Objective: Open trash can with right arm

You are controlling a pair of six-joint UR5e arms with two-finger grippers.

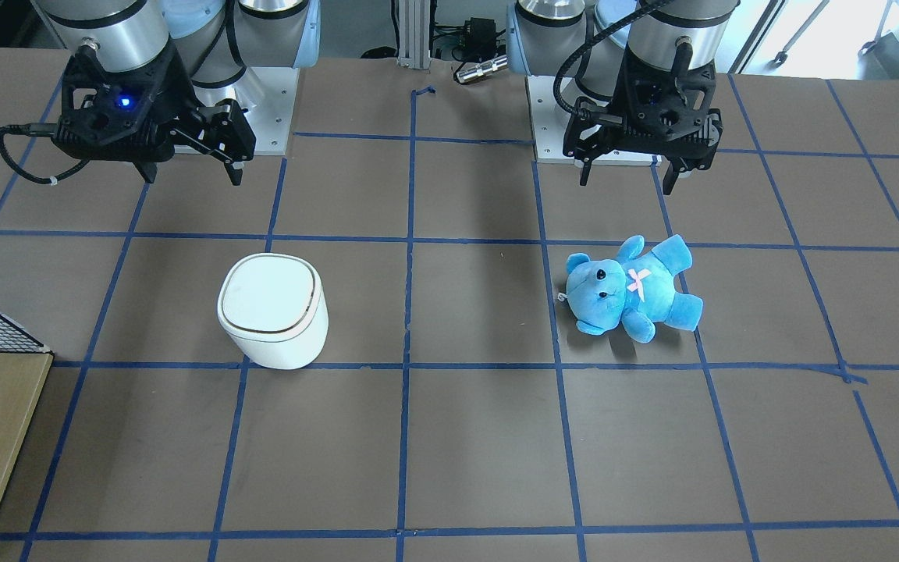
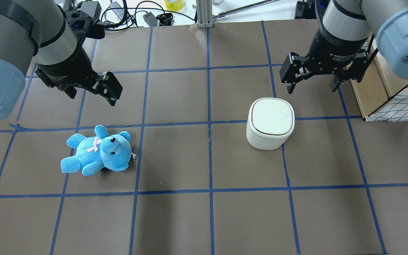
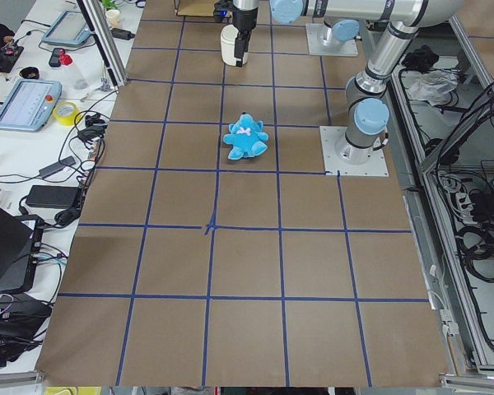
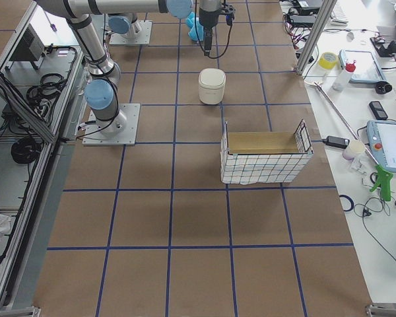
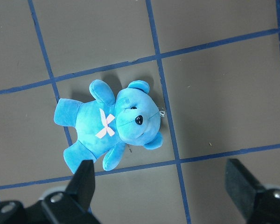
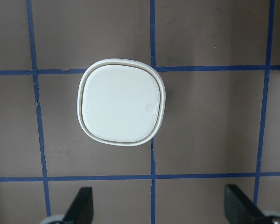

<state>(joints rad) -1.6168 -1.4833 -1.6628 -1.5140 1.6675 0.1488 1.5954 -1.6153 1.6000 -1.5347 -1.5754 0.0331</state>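
**Right arm staged over closed trash can**

The fingers [image 6: 82,205] of the right gripper [image 2: 311,88] are spread wide, nothing pinched, and held high, clear of the trash can [image 2: 269,124]. This is probably staging for its shut lid [image 6: 119,105]. The can is stood upright on the brown, blue-taped worktop [image 2: 207,212]. The left gripper [image 2: 93,99] is spread too, parked above a teddy bear [image 2: 97,156]. A wire basket [image 4: 264,162] is placed nearby.

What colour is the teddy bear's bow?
Pale pink bow on the teddy bear; clearest in left wrist view.
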